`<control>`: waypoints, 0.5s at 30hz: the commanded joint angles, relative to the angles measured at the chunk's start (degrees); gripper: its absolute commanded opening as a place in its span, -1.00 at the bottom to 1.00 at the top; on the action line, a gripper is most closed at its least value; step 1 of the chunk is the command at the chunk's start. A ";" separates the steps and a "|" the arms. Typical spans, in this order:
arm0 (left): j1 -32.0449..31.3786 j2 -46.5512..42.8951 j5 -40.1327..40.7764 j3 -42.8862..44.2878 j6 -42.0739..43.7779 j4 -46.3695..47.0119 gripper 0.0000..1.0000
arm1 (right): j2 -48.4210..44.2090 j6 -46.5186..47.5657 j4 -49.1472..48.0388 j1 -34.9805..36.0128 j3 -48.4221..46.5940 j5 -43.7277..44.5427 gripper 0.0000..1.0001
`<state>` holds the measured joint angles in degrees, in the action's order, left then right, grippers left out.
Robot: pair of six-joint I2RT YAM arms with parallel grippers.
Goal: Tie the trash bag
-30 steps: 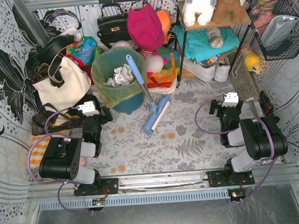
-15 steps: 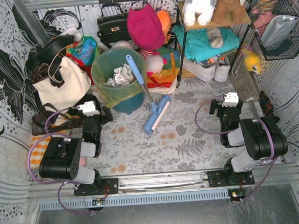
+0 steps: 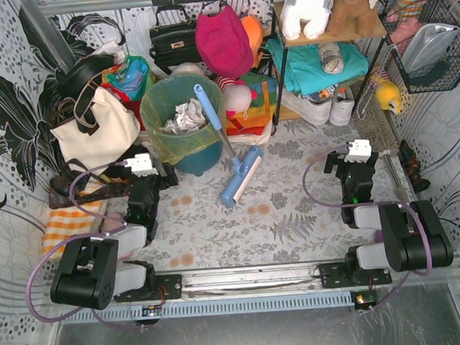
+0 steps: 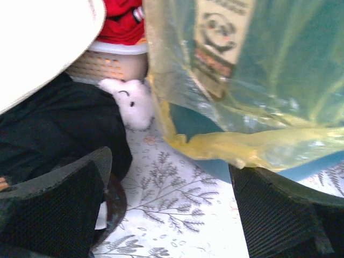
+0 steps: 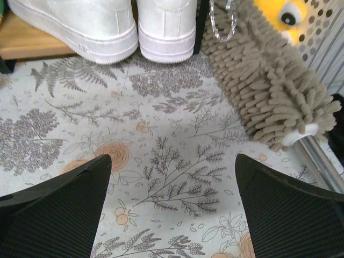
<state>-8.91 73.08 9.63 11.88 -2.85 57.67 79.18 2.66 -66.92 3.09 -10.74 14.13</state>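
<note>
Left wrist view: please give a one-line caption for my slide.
Open left tool faces the yellow-green trash bag lining the teal bin, not touching it.

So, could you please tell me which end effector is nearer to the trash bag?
Left. The left end effector is open, close in front of the hanging edge of the trash bag; the right end effector is far across the floor, facing the white shoes.

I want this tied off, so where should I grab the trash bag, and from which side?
Pinch the loose hem of the trash bag, draped outside the teal bin, from the near-left, by the open left gripper; it hangs free.
</note>
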 commanded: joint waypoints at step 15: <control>-5.77 -13.85 14.72 -1.30 -4.66 -12.32 0.96 | -8.84 0.09 20.16 0.33 -7.70 -4.18 0.93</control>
<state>-14.55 60.29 19.77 10.63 -6.02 47.44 70.65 2.85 -49.89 3.09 -16.56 12.51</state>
